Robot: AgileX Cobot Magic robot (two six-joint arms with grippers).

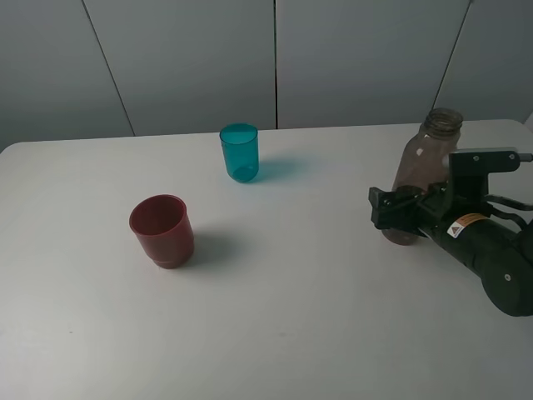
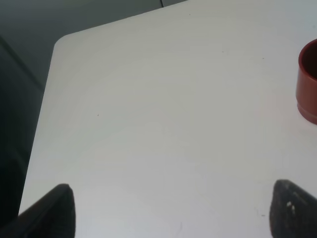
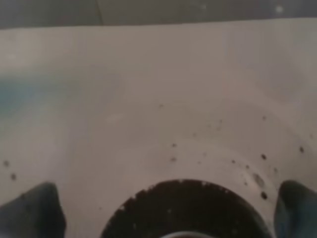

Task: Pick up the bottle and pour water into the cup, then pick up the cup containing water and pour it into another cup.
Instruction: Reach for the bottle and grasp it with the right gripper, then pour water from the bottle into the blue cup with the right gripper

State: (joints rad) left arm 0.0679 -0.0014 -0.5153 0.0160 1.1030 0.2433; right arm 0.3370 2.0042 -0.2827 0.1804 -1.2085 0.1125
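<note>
Right pincer (image 1: 400, 212) straddling bottle (image 1: 425, 158) at worktop's right edge, open, not clamped; should be squeezing squarely, keeping bottle upright. Left pincer (image 2: 171, 208) hanging apart.

On white counter (image 1: 275, 333): teal tumbler (image 1: 239, 152) upright at rear, dark red cup (image 1: 162, 231) nearer front-left, well apart. Far right: smoky bottle (image 1: 425, 162), uncapped, upright, right pincer (image 1: 399, 206) straddling lower body; not gripping.

cup (image 1: 239, 152) back centre | another cup (image 1: 162, 231) front left | bottle (image 1: 420, 179) far right, on table (image 1: 291, 333)
</note>
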